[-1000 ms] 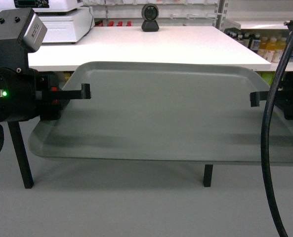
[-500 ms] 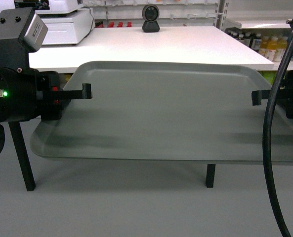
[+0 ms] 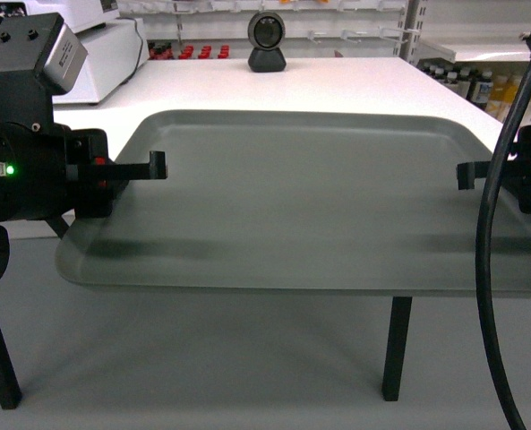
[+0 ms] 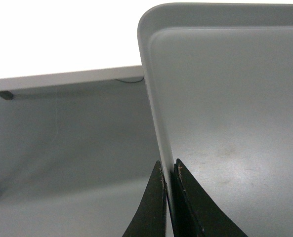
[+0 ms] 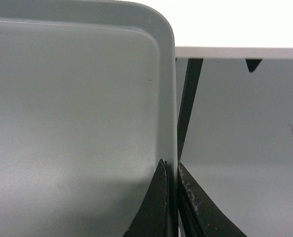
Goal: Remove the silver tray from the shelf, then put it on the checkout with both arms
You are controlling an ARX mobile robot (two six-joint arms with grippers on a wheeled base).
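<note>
Silver tray (image 3: 301,206) is off the shelf, carried level in the air between both arms, long axis running left to right across the head view. Left gripper (image 3: 156,165) has its jaws clamped on the tray's left rim; the left wrist view shows the two fingers pinching the raised edge, one inside, one outside. Right gripper (image 3: 465,175) is clamped likewise on the right rim, confirmed in the right wrist view. Checkout counter (image 3: 337,85) lies straight ahead, beyond the tray's far edge; that edge overlaps the counter's near edge in the head view, though whether it is already above the surface I cannot tell. Small round black camera device (image 3: 268,42) stands at the counter's far side, well apart from the tray. Neither arm is nearer; the grip is symmetric. Judgement: forward carry onto the counter, then lowering together.
</note>
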